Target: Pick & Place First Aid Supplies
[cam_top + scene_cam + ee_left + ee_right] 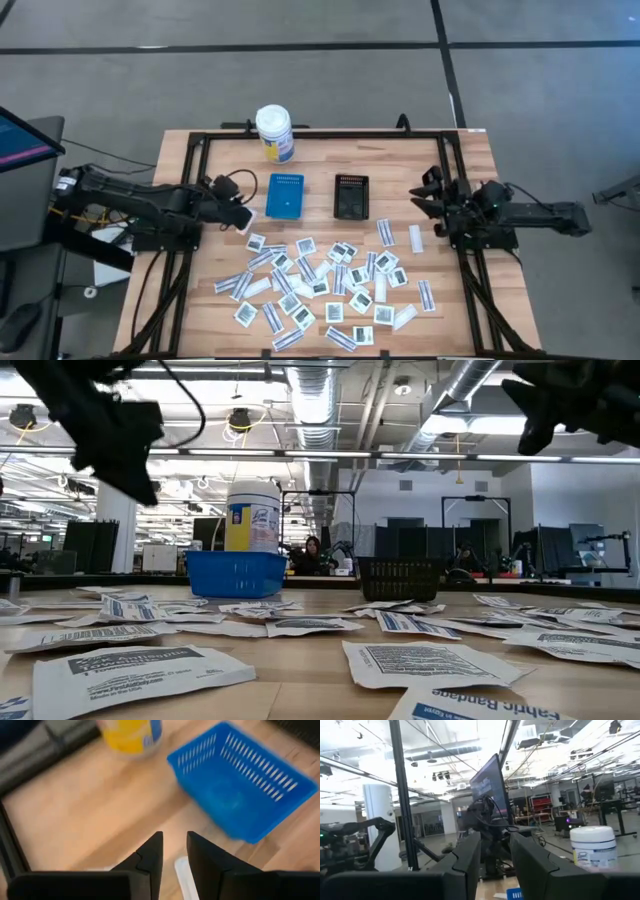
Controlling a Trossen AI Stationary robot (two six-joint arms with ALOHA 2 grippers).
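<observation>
Low view: foreground packet [505, 707] print reads "Fabric Bandage".

I see small flat white paper packets [322, 285] with dark grey print across the lower centre of the high view. Table [320, 155] is light wood with a black frame. Rectangular blue plastic tray [284, 196] mid-frame has slotted walls; the rectangular black plastic tray [351, 197] sits right of it. White round bottle [274, 133], upper centre, has a yellow label with blue. Both arms are dark.
</observation>
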